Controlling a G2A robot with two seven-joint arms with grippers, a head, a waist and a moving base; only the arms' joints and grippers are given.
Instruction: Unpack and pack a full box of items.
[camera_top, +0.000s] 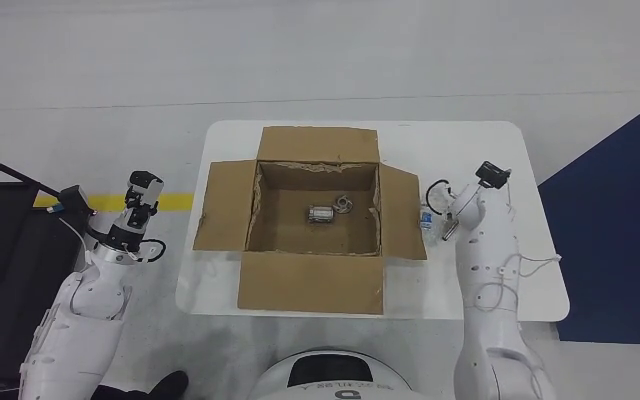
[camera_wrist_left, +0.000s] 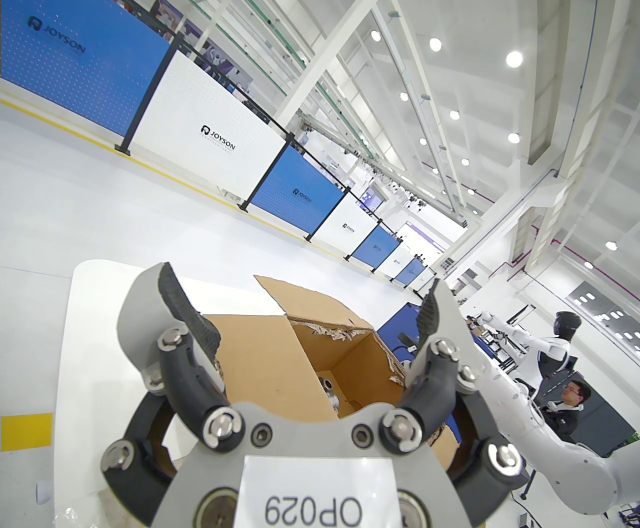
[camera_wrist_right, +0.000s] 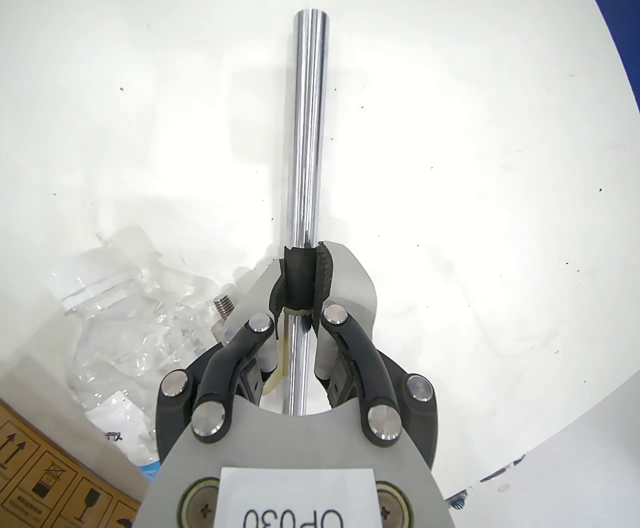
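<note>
In the top view, an open brown cardboard box is seen on the white tabletop, with small metal parts lying inside. In the left wrist view, the left gripper is held apart near the box. In the right wrist view, the right gripper is clamped on a polished steel rod beside a clear plastic bag. Held off-centre, the rod could be levered loose, or roll once released.

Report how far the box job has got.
Done: a plastic bag lies on the table beside the box. In hand: the right gripper clamps a metal rod over the table. Remaining: metal parts sit in the box; the left gripper is open and empty.
</note>
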